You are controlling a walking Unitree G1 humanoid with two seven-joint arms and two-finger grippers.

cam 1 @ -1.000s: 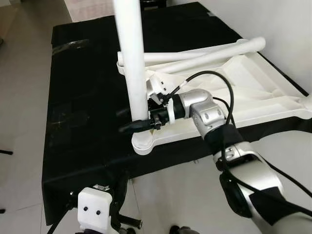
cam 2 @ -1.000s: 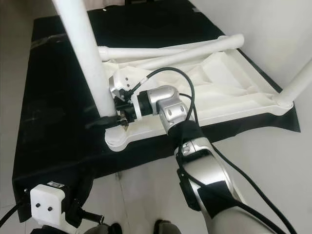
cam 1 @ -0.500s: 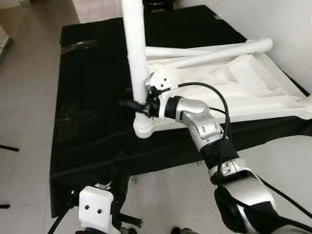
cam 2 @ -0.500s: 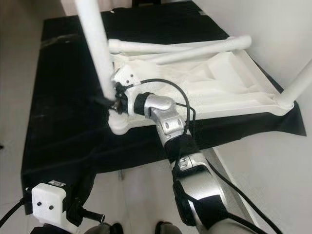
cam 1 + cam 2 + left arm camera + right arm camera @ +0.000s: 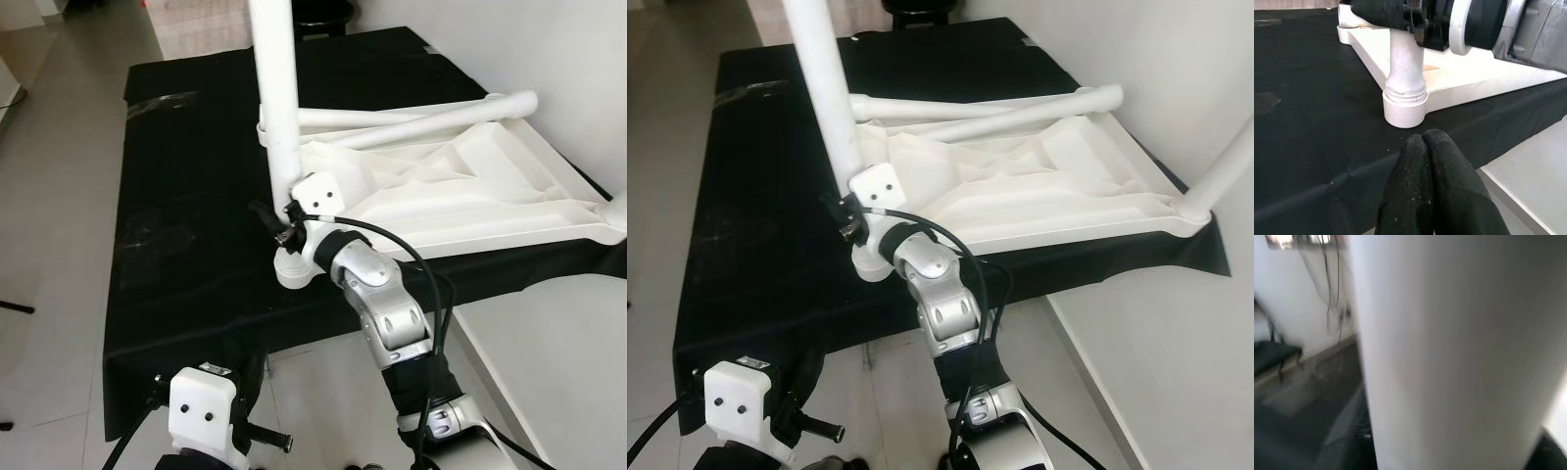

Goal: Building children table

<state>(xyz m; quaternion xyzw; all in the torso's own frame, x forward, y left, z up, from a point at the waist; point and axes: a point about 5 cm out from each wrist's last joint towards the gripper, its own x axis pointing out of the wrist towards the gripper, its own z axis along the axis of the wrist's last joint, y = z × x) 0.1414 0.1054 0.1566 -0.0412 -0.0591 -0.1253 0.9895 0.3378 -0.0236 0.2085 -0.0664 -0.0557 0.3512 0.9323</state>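
Left gripper [image 5: 1426, 147] low at the near edge of the black cloth [image 5: 186, 196], fingers pressed together, grasping nothing; white upturned table top [image 5: 470, 186] lies on the cloth; upright table leg [image 5: 277, 108] stands in its near corner socket; right gripper [image 5: 279, 220] clamped around that leg just above the socket.

Standing leg [image 5: 275, 108]: top cut off at 12 o'clock edge.
Right gripper [image 5: 278, 227]: fingers mostly hidden behind leg, grip can't tell.
Right wrist view: leg v. blurry, close up; room behind fuzzy.
Table top [image 5: 1068, 186]: near right corner leg [image 5: 1225, 171] cut off at 3 o'clock edge.
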